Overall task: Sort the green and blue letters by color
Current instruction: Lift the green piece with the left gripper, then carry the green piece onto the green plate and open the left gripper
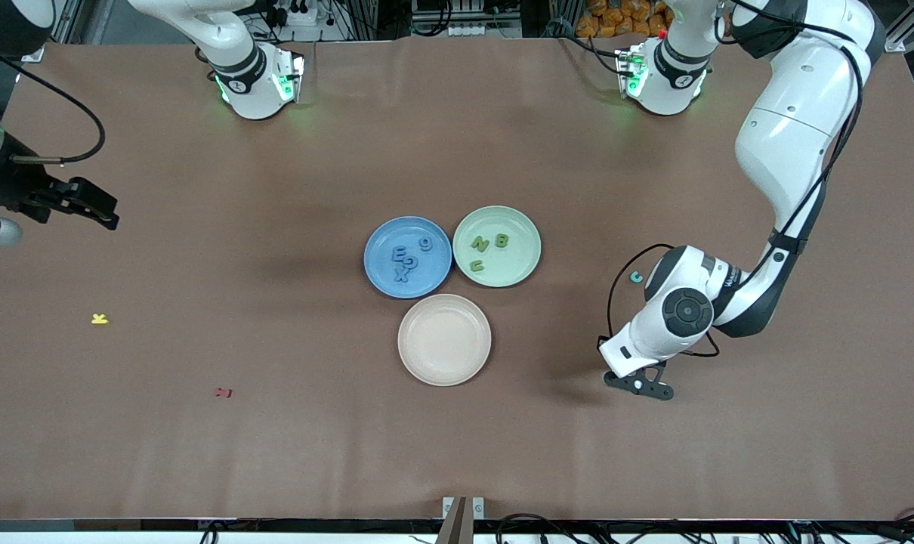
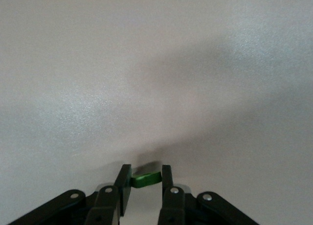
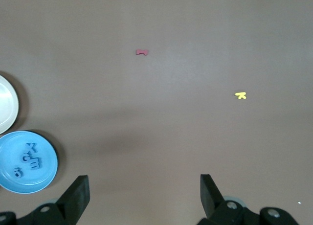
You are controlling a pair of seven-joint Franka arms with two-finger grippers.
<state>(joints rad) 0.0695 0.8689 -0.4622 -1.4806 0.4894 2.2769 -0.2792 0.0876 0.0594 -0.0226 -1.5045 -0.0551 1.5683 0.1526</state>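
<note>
My left gripper [image 1: 640,383] is low over bare tablecloth toward the left arm's end, shut on a small green letter [image 2: 146,179] pinched between its fingers [image 2: 124,178]. The letter itself is hidden in the front view. Several blue letters [image 1: 404,263] lie in the blue plate [image 1: 378,276]. Three green letters [image 1: 489,246] lie in the green plate [image 1: 521,264]. A tiny teal letter [image 1: 637,277] lies on the table beside the left arm. My right gripper [image 1: 94,205] waits open at the right arm's end with nothing between its fingers [image 3: 78,193].
A pale pink plate [image 1: 444,340] with nothing in it sits nearer the front camera, right by the blue one. A yellow K [image 1: 100,319] and a small dark red letter [image 1: 223,392] lie toward the right arm's end. Cables trail off the left arm's wrist.
</note>
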